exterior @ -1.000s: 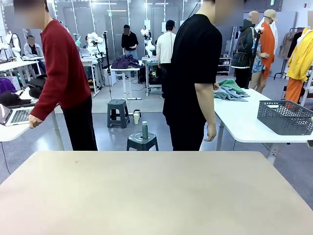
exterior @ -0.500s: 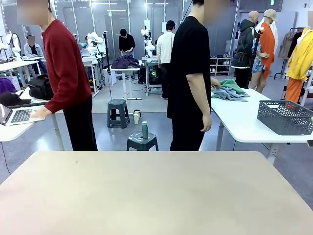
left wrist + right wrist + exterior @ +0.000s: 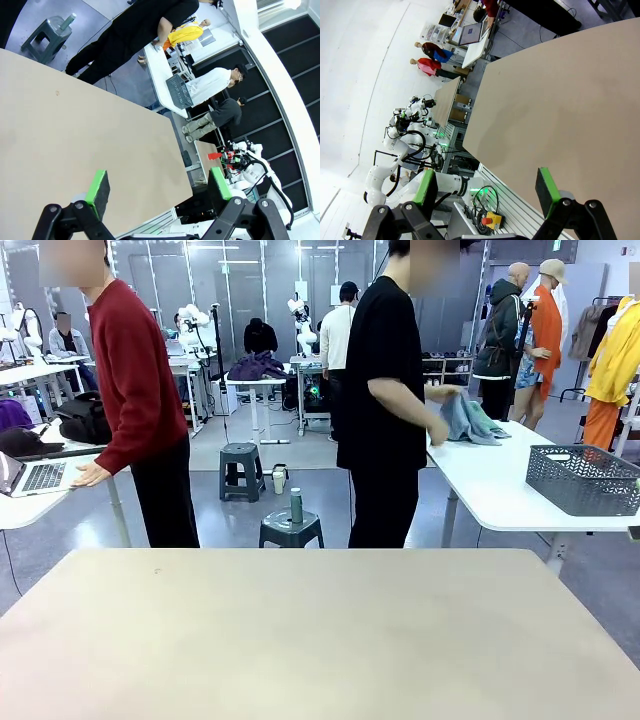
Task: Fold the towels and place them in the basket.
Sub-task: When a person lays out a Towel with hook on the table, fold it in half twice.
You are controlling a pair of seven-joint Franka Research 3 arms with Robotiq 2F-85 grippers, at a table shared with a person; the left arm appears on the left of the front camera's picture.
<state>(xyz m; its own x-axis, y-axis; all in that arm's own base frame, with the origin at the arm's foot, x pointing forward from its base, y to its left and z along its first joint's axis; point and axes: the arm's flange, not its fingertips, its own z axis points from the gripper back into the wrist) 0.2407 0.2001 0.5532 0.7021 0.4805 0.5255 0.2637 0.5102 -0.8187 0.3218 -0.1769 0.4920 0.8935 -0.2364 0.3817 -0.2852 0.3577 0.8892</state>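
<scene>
Since a second ago, the person in black [image 3: 385, 390] has turned toward the white table [image 3: 500, 495] on the far right. That person has lifted the grey-blue towel [image 3: 462, 420] off the heap where it lay. It is now raised off that tabletop, with the person's hand [image 3: 438, 430] at its upper edge.

Nearest the camera, the left wrist view shows the left gripper [image 3: 157, 184] with its jaws spread wide. Its green pads [image 3: 98, 186] are well apart with nothing between them, above the beige table [image 3: 320, 640]. In the right wrist view, the right gripper [image 3: 487, 187] is likewise spread wide and holds nothing, above the same beige tabletop near its edge.

Beyond the far edge of the beige table, a dark stool [image 3: 291, 531] stands on the grey floor with a green bottle [image 3: 296, 505] on top.

Farther back on the left, a person in red [image 3: 135, 390] leans with one hand beside a laptop [image 3: 35, 477].

On the right stands the separate white table, across the aisle. The mint green towel [image 3: 490, 424] lies there just behind the lifted grey-blue one. The basket [image 3: 583, 480], dark grey with lattice sides, sits upright on the same white table. It is nearer the camera than the towels and apart from them. Both towels and the basket are well apart from both grippers.
</scene>
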